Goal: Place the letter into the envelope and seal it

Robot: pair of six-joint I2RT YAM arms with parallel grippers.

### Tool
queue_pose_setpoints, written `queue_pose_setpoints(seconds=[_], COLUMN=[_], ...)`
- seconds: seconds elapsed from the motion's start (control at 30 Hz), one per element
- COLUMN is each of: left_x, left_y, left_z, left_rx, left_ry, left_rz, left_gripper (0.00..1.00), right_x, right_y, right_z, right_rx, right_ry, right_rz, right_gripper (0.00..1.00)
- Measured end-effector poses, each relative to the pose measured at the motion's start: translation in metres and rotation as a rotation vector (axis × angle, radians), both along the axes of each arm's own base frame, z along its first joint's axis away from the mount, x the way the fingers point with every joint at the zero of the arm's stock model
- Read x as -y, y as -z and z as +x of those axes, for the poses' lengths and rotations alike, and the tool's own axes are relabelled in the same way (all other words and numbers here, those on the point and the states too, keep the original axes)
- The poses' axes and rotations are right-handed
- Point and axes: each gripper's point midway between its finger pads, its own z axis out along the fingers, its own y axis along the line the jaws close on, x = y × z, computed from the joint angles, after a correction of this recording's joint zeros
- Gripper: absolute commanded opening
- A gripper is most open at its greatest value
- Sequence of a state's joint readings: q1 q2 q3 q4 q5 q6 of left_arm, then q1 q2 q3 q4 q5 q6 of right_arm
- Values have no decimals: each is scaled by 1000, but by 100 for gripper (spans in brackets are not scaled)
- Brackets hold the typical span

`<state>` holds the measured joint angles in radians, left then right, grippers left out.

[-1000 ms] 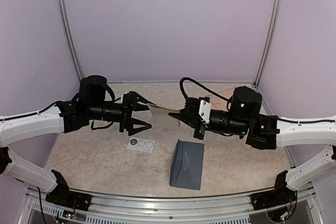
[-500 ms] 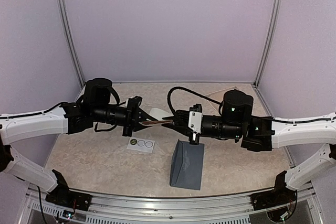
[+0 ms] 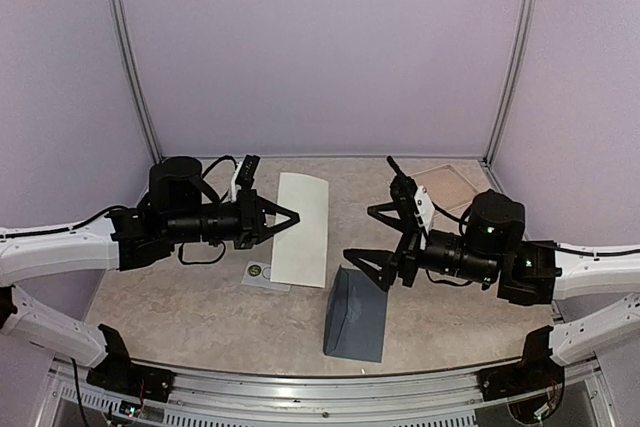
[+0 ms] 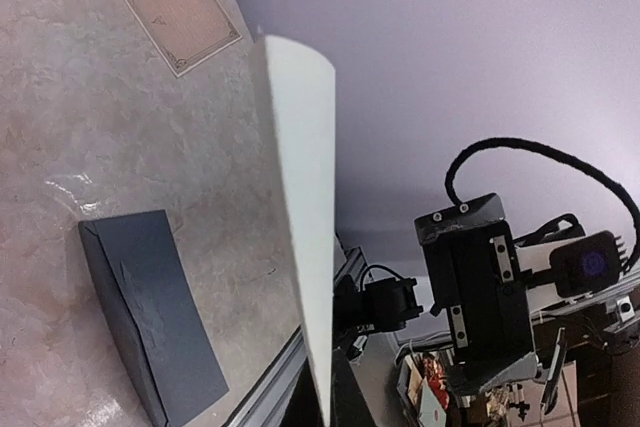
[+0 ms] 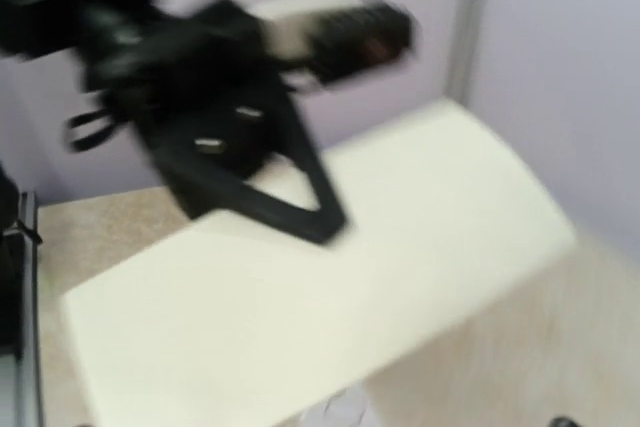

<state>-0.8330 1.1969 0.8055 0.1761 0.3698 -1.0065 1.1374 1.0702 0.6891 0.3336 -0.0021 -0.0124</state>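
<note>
One sheet, the letter [image 3: 303, 230], hangs clenched by its left edge in the left end effector [image 3: 287, 217], long axis 12 to 6 o'clock, while the envelope [image 3: 357, 314] lies on the table [image 3: 180, 297] at its 5 o'clock, nearer the right end effector [image 3: 383, 237], which gapes empty.

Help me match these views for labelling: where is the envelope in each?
Top external: envelope low, right of centre.
Left wrist: envelope lower left.
Right wrist: not in it.
Shared landmark: the cream letter, held by the left gripper, in all three views.
</note>
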Motion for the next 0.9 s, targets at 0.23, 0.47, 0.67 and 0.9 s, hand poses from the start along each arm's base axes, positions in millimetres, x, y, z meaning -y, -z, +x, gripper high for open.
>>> queue_pose_setpoints(seconds=[0.23, 0.47, 0.67, 0.9], left_x=[55, 65, 65, 58], left_y=[55, 141, 172, 185], left_z=[-16, -16, -18, -11], left_rx=[79, -7, -39, -57], left_ry=[165, 234, 259, 228], left_rz=[179, 353, 409, 443], left_gripper=[0, 0, 0, 0], right_x=[33, 51, 43, 32], right_y=[83, 154, 189, 222], right_z=[13, 7, 2, -1], right_rx=[-446, -743, -863, -952], right_ry=[164, 256, 259, 253], right_rz=[14, -14, -74, -169], right_gripper=[82, 74, 63, 60])
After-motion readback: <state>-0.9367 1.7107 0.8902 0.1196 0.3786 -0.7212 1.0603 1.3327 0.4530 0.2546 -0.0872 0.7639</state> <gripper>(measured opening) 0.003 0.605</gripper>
